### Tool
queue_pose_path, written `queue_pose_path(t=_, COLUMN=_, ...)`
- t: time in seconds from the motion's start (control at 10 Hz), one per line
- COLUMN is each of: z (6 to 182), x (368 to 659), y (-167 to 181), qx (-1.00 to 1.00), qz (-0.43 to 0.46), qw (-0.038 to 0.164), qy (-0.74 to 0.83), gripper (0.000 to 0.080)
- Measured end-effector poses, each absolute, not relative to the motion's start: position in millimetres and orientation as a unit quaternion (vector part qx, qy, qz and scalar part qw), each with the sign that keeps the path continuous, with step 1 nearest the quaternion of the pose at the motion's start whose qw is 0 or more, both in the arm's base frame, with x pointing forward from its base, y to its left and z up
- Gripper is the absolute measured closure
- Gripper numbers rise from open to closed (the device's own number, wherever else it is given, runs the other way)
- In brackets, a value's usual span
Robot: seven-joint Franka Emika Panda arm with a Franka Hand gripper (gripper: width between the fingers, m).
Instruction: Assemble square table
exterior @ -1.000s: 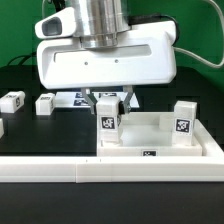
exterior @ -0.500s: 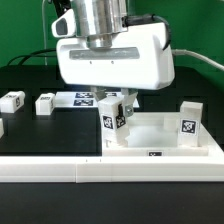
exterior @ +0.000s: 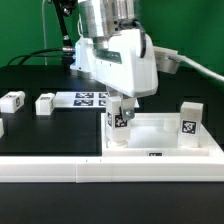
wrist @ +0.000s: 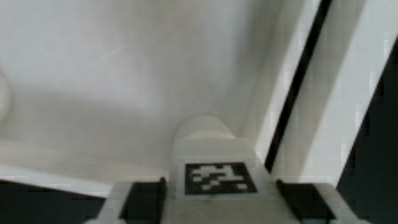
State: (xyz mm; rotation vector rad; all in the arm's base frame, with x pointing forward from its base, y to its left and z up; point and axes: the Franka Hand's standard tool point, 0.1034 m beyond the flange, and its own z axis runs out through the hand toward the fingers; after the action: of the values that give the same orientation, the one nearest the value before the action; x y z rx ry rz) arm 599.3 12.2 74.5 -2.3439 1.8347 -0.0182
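Note:
The square table's white slab (exterior: 165, 142) lies upside down with its rim up, near the front at the exterior view's right. A white tagged leg (exterior: 118, 128) stands upright at the slab's left front corner. My gripper (exterior: 120, 108) is shut on its upper part. In the wrist view the same leg (wrist: 215, 160) sits between my two dark fingertips (wrist: 150, 194), above the slab's flat face (wrist: 125, 90). A second leg (exterior: 186, 120) stands upright at the slab's right corner. Three loose legs (exterior: 12, 100) (exterior: 45, 102) lie on the black table at the left.
The marker board (exterior: 88, 98) lies flat behind my gripper. A long white L-shaped border rail (exterior: 100, 172) runs along the front edge and hems in the slab. A green wall and cables are at the back.
My hand has turned about its vertical axis over the last second, and the held leg has turned with it at the same corner. The slab and its second leg have shifted a little to the right; the other parts have not moved.

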Motion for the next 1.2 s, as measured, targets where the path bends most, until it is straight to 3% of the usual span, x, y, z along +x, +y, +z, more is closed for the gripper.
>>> queue_pose_path(t=0.1, z=74.3, x=599.1, y=12.7, qx=-0.793, qz=-0.007, qw=0.082, qy=0.603, gripper=0.0478)
queue_pose_path(t=0.2, z=74.4, x=599.1, y=12.6, qx=-0.804, qz=-0.009, qw=0.082, qy=0.589, gripper=0.0294)
queue_pose_path(t=0.3, z=74.4, x=599.1, y=12.2, qx=-0.823, qz=-0.011, qw=0.082, qy=0.562, gripper=0.0294)
queue_pose_path(t=0.4, z=74.4, x=599.1, y=12.1, qx=-0.858, qz=-0.017, qw=0.081, qy=0.508, gripper=0.0181)
queue_pose_path(t=1.0, z=73.9, x=597.9, y=8.7, qx=-0.967, qz=-0.034, qw=0.072, qy=0.240, gripper=0.0150)
queue_pose_path(t=1.1, z=74.1, x=598.1, y=9.3, qx=-0.978, qz=-0.037, qw=0.066, qy=0.196, gripper=0.0150)
queue_pose_path(t=1.2, z=75.6, x=599.8, y=13.8, qx=-0.991, qz=-0.040, qw=0.041, qy=0.124, gripper=0.0150)
